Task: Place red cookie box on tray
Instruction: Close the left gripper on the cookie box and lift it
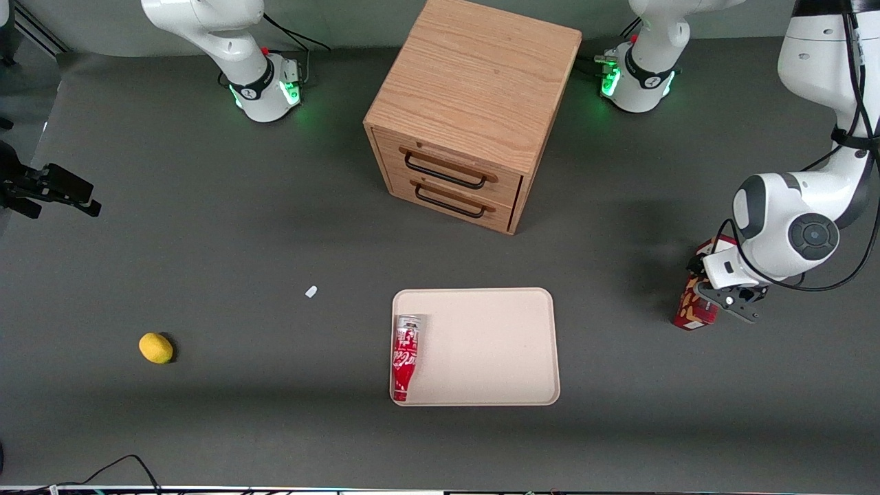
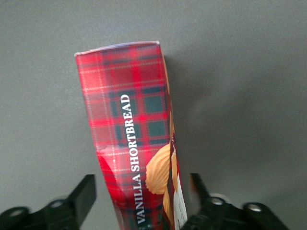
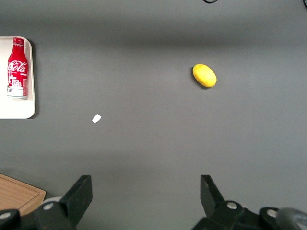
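The tray (image 1: pixel 481 344) lies in front of the cabinet (image 1: pixel 467 117), with a cola bottle (image 1: pixel 404 357) on it. Toward the working arm's end, the gripper (image 1: pixel 715 302) straddles the red cookie box (image 1: pixel 689 309), jaws spread, fingers (image 2: pixel 81 196) apart from the carton.

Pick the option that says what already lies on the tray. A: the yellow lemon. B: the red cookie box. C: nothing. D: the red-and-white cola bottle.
D: the cola bottle lies on the tray, while the red cookie box stands on the table at the left arm's end effector, toward the working arm's end.
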{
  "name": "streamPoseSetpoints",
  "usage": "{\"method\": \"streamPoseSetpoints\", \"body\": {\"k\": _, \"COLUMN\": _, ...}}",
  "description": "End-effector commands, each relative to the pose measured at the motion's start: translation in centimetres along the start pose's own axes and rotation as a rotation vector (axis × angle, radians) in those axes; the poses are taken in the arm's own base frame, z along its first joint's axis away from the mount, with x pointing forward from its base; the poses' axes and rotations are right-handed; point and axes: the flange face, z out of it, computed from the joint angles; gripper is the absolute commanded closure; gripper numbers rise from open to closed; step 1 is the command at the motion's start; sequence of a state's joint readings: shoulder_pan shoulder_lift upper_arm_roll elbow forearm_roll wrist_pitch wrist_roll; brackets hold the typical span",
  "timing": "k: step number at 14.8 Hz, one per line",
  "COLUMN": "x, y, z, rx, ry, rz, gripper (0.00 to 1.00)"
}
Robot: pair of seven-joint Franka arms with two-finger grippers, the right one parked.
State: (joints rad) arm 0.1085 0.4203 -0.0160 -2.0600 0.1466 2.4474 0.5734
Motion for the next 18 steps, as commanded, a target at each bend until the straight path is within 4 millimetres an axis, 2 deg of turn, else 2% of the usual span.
{"method": "streamPoseSetpoints", "body": {"k": 1, "x": -0.3, "y": 0.0, "z": -0.7, "rx": 0.005, "ry": -0.005, "rz": 0.014, "gripper": 1.00}}
{"method": "streamPoseSetpoints", "body": {"k": 5, "x": -0.3, "y": -0.2, "z": -1.1, "rx": 0.006, "ry": 0.003, "rz": 0.006, "gripper": 1.00}}
{"method": "streamPoseSetpoints", "body": {"k": 8, "x": -0.4, "y": -1.1, "z": -3.6, "rx": 0.006, "ry": -0.007, "rz": -0.006, "gripper": 1.00}}
{"method": "streamPoseSetpoints", "body": {"k": 12, "x": 0.6, "y": -2.8, "z": -9.8, "rx": -0.015, "ry": -0.044, "rz": -0.043, "gripper": 1.00}}
{"method": "streamPoseSetpoints", "body": {"k": 17, "x": 2.4, "y": -3.6, "z": -19.4, "rx": -0.079, "ry": -0.037, "rz": -0.173, "gripper": 1.00}}
{"method": "streamPoseSetpoints", "body": {"k": 18, "x": 3.3, "y": -3.0, "z": -21.2, "rx": -0.082, "ry": -0.045, "rz": -0.211, "gripper": 1.00}}
